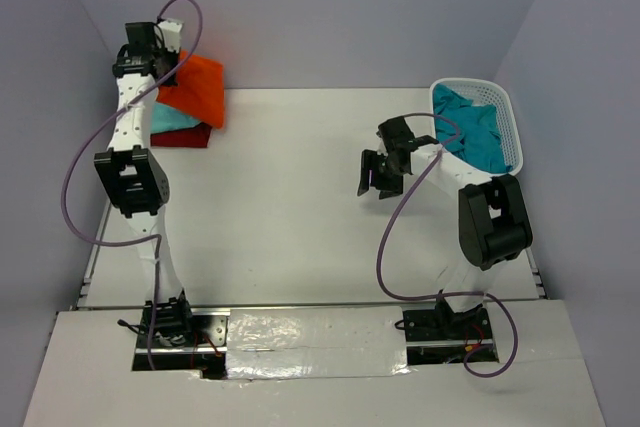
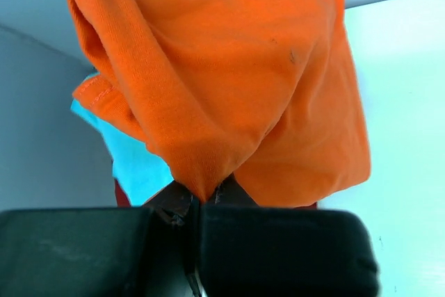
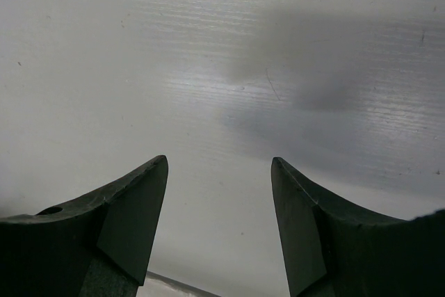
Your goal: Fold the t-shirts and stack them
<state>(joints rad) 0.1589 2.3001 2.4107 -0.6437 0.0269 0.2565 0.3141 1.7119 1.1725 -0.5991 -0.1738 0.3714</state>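
Top external view, bench [image 1: 300,197]: white, broad bare middle between the two arms; likely kept as folding ground.
Basket [image 1: 512,122]: white mesh, far right corner of bench, beside right arm; holding place for shirts not yet folded.
Teal-blue shirt [image 1: 472,135]: crumpled inside Basket, filling most of it; unfolded, apparently the last one waiting.
Orange shirt [image 1: 198,87]: far left corner, held up and draped above the pile; from left wrist view a doubled slab of cloth, lower point gathered at the fingertips. Probably on its way down as top layer of the stack, not yet released.
Mint-aqua shirt [image 1: 170,119]: folded, lying on the dark red one, under the orange; only an edge showing.
Dark red shirt [image 1: 190,137]: bottom of pile, flat on bench, near edge peeking out below the others.
Right hand [image 3: 219,172]: jaws apart, nothing between them, hovering over bare bench just left of Basket; parked clear of the left arm's work, handy for the next pick-up.
Left hand [image 2: 198,203]: pressed together on Orange shirt, cloth bunched at the pinch; gripped at the fold, likely to keep the layers from falling open.
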